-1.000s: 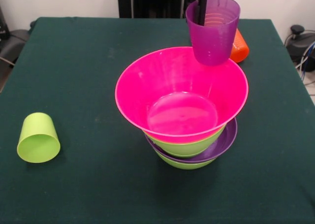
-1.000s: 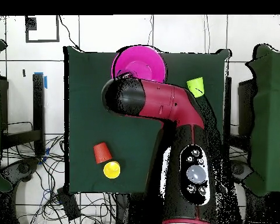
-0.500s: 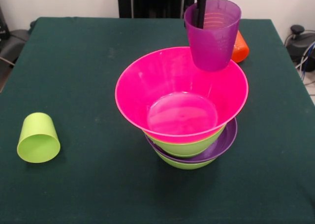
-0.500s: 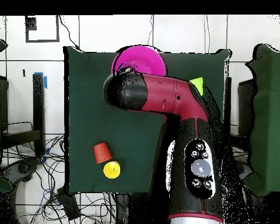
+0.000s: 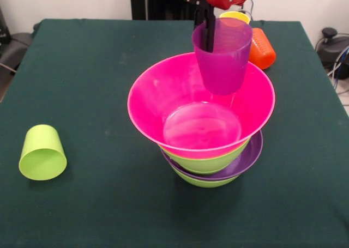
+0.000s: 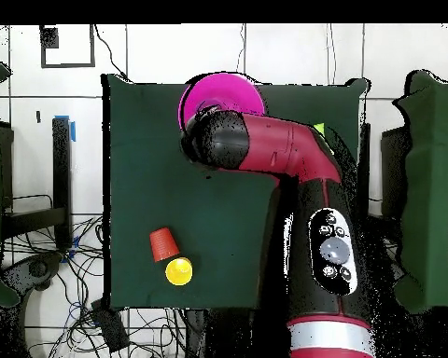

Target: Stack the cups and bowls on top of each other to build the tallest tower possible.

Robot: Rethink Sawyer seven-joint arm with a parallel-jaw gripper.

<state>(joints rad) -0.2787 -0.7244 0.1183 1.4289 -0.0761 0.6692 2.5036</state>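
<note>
My gripper (image 5: pixel 209 38) is shut on the translucent purple cup (image 5: pixel 222 57), with one dark finger inside its rim. It holds the cup upright over the far side of the pink bowl (image 5: pixel 158 103), with the cup's bottom inside the bowl's rim and above its floor. The pink bowl tops the tower, above a lime green bowl (image 5: pixel 210 163), the purple bowl (image 5: pixel 252 152) and another lime green bowl (image 5: pixel 203 181). In the overhead view my arm (image 6: pixel 265 154) covers part of the pink bowl (image 6: pixel 223 93) and hides the gripper. No red bowl shows.
A lime green cup (image 5: pixel 42 152) lies on its side at the left of the green table (image 5: pixel 98 62). An orange cup (image 5: pixel 262 49) lies behind the tower, with a yellow cup (image 5: pixel 234 15) beyond it; both also show overhead, orange (image 6: pixel 162 244) and yellow (image 6: pixel 178 271).
The gripper has carried the purple cup left and down in the front view, from behind the pink bowl's far rim to inside it. The yellow cup has come into sight.
</note>
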